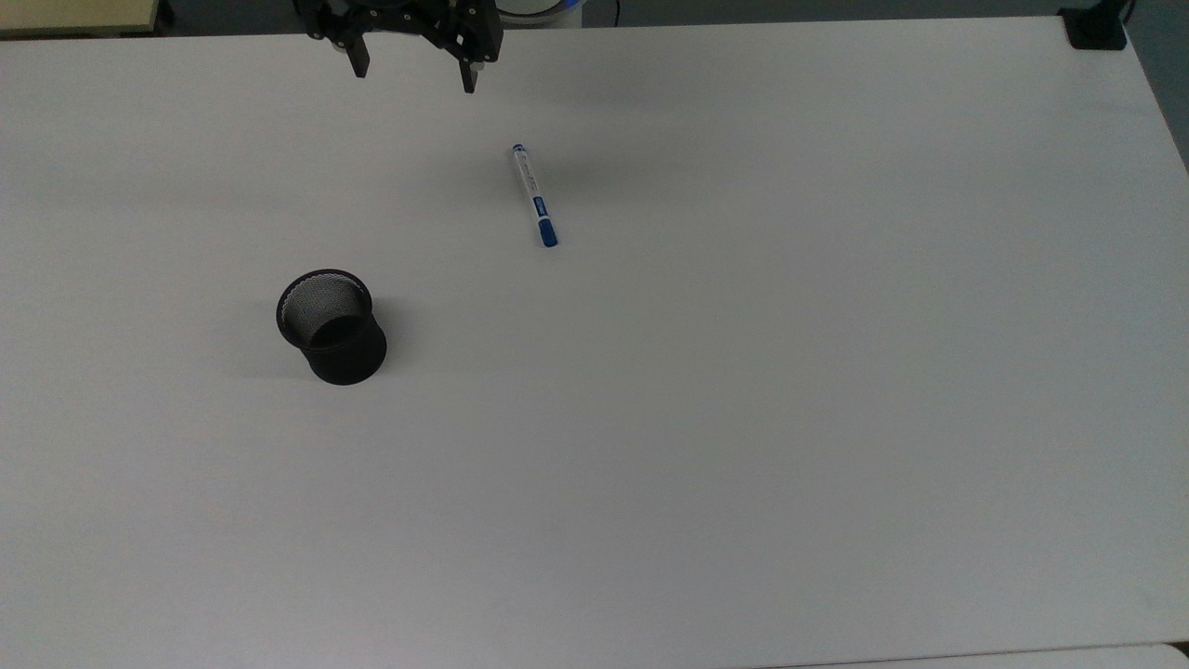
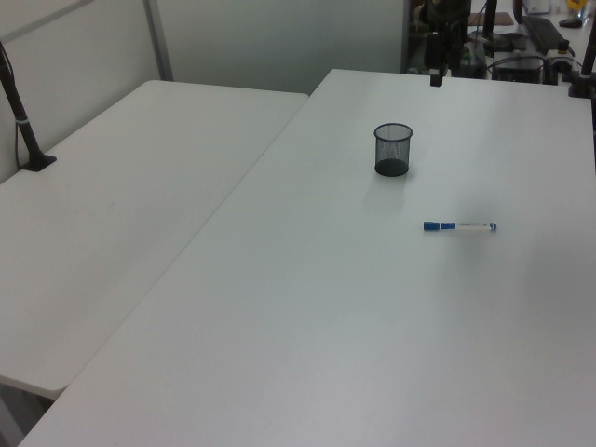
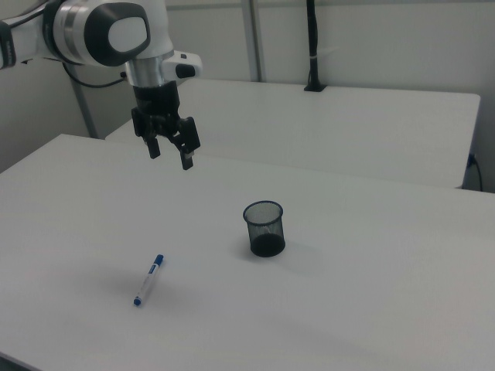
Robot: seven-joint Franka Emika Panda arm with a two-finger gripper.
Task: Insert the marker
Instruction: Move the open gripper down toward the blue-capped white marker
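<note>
White-shelled arm (image 3: 108,31) reaches over the table (image 1: 743,418), its gripper (image 1: 413,79) pointing down in the air, fingers spread wide and empty. Marker (image 1: 535,195) lies flat on the table, well apart from the black mesh cup (image 1: 332,325).

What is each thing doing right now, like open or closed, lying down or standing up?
Gripper: up in the air above the table, jaws apart, holding nothing.
Marker: lying flat on the table, blue cap on, nothing touching it.
Mesh cup: standing upright, open at the top, nothing inside it, apart from the marker.
Table: the marker and the cup rest on it.
</note>
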